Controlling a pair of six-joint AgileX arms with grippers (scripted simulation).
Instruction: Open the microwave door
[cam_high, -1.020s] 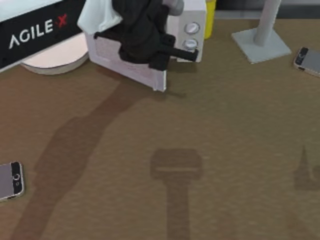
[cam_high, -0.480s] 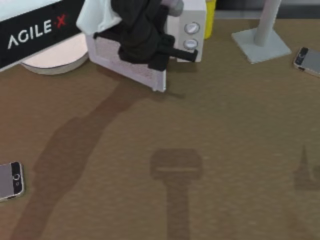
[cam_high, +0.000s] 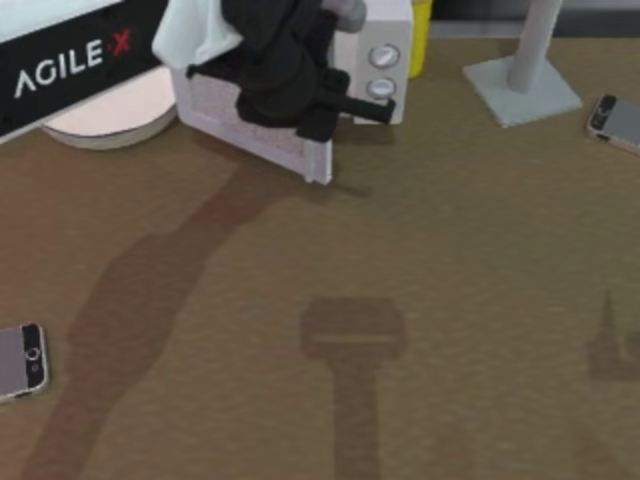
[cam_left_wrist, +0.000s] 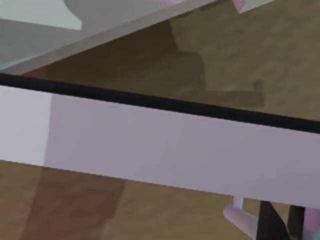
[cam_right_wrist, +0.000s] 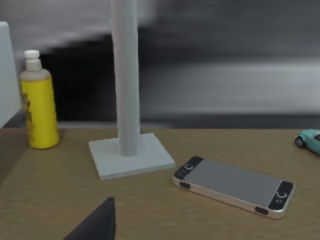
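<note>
At the far left of the surface (cam_high: 420, 300), the microwave door (cam_high: 262, 130) stands partly swung out from the microwave (cam_high: 385, 40). The left pincer (cam_high: 385, 108) hovers over it; its grip cannot be told.

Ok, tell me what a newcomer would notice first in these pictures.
First, the left gripper, black, at the microwave by the table's far edge, over the microwave door, which stands swung partly open. Then the grey post on a square base at far right, with a smartphone beside it.
</note>
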